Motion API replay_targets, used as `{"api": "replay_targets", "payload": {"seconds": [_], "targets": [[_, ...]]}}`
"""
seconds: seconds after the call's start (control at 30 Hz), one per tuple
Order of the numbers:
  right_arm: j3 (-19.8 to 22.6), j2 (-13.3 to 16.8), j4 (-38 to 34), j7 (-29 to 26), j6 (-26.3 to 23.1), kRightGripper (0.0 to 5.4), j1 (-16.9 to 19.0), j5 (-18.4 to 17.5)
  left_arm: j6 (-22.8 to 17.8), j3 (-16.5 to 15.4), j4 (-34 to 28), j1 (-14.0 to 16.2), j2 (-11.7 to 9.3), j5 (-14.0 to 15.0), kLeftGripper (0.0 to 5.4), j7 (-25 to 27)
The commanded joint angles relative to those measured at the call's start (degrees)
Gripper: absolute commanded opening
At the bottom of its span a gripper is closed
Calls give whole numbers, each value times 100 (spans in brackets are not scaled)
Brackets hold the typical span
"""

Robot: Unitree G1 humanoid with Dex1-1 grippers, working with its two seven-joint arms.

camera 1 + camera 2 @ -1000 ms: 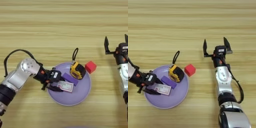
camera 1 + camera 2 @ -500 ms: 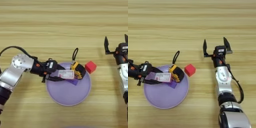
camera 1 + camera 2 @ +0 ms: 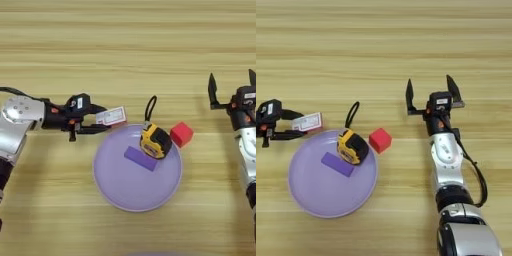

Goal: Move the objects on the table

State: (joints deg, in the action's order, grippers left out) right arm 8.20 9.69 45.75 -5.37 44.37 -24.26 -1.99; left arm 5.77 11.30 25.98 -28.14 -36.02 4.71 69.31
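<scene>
White flat box with red mark point(image 3: 111, 116): gripped at its near edge by the left claw point(image 3: 98, 120), black fingers closed on it. Held just beyond the upper left rim of the lilac plate point(image 3: 107, 186), slightly tilted; whether it touches the tabletop point(image 3: 130, 45) cannot be told. Judged to be on its way off the plate, the grip taken at the edge so the box stays flat.

Purple block point(image 3: 140, 158): lying flat inside the plate, slightly above centre, just beside the tape measure. Not gripped.

Yellow-and-black tape measure point(image 3: 155, 141): resting on the plate's upper right part, body tilted, black loop strap point(image 3: 149, 106) trailing past the rim onto the wood. Likely the next item within reach of either arm.

Red cube point(image 3: 181, 134): on the tabletop, just outside the plate's right rim, near the tape measure but apart from it.

Right claw point(image 3: 431, 94): parked well right of the cube, fingers spread wide, holding nothing, pointing away from the robot. Appears idle, clear of the plate so as not to crowd the left arm.
</scene>
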Motion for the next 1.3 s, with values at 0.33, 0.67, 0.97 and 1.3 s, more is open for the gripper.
{"api": "replay_targets", "payload": {"seconds": [0.33, 0.67, 0.97, 1.3], "targets": [[-18, -8, 48, 30, 21, 540, -46, 35, 908, 223, 2109, -944, 14, -939, 204, -386], [-25, -25, 15, 56, 18, 540, -33, 57, 1204, 553, 2392, -893, 163, -1341, 204, -256], [-39, -49, -12, 80, 16, 540, -21, 84, 1245, 586, 2346, -804, 223, -1375, 203, -166], [-44, -47, 17, 95, 15, 540, -37, 90, 1280, 563, 2378, -810, 260, -1364, 240, -158]]}}
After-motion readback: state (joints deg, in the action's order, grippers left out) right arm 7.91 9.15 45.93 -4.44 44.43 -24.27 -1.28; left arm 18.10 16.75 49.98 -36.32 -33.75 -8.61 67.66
